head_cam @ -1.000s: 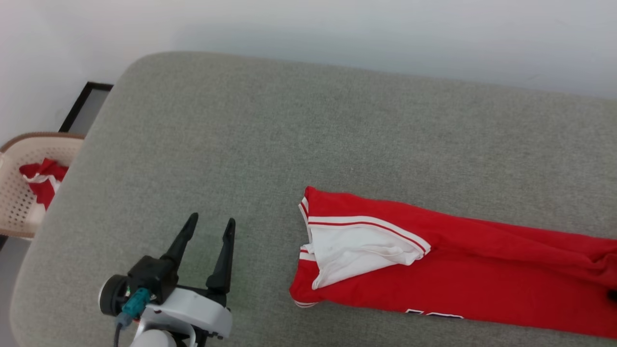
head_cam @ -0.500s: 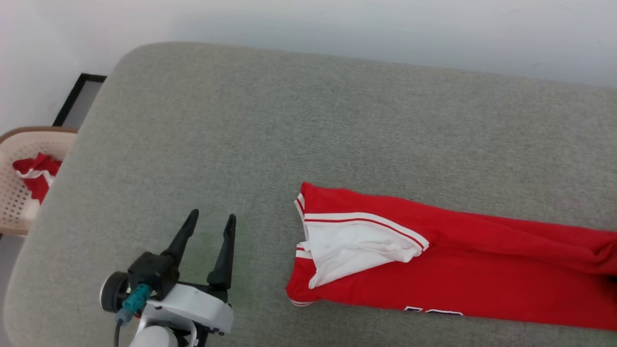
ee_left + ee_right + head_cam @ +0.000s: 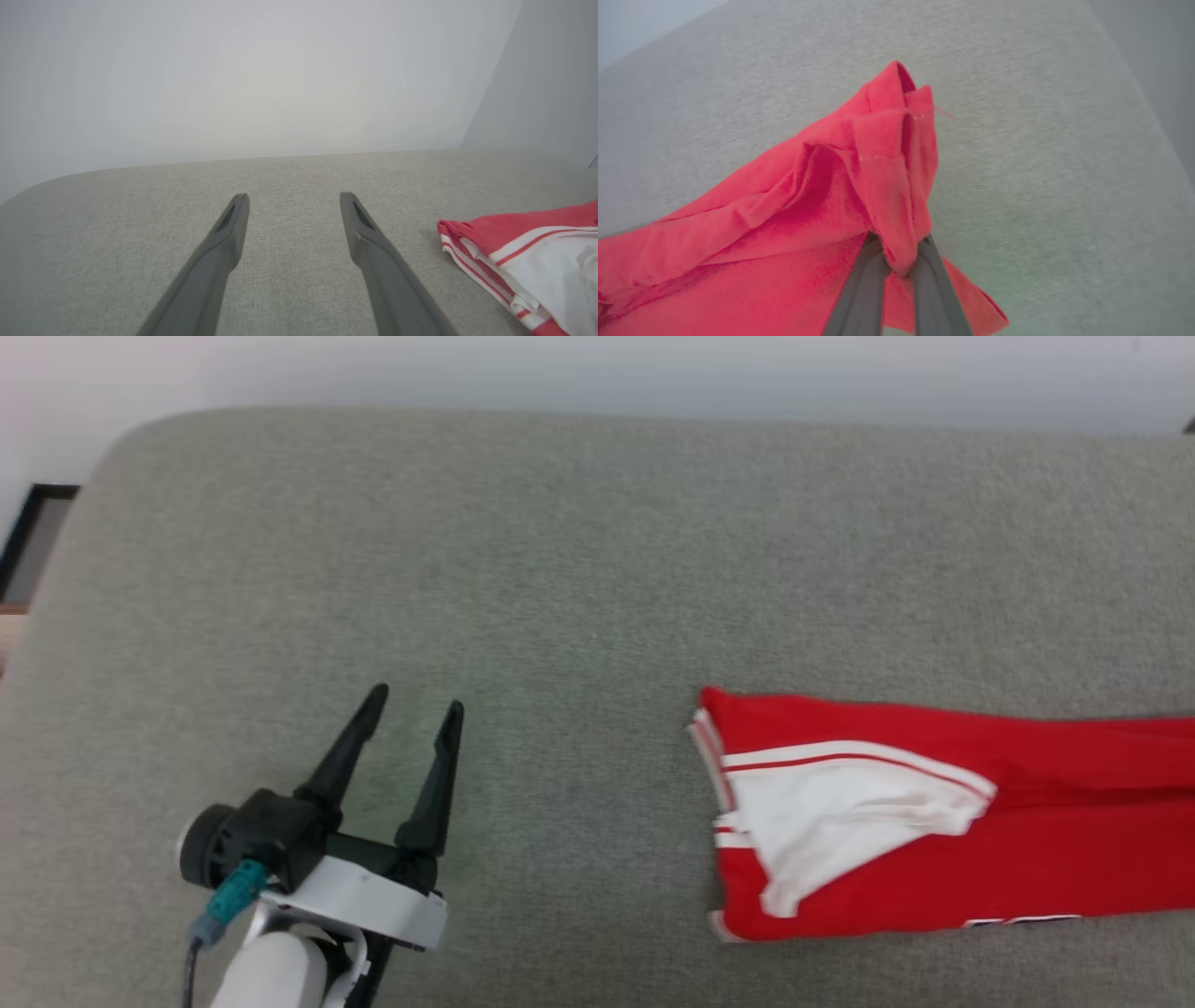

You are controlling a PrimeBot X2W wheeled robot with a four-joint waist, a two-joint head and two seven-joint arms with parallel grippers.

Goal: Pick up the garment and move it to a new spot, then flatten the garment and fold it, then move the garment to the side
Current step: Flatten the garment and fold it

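garment (image 3: pixel 934 821): on the cushion (image 3: pixel 560 569), right side
left gripper (image 3: pixel 416 697): above cushion, well left of the garment
wall (image 3: pixel 597 364): behind the cushion

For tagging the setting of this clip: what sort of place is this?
Probably a plain indoor room, home or test space: a wide grey padded surface like a bed or couch, a bare white wall behind it, a red garment lying on it.

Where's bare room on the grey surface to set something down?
Free: the band between the wall and the garment; the gap between the left gripper and garment. Crowded: the near right, where the right gripper pinches the garment.
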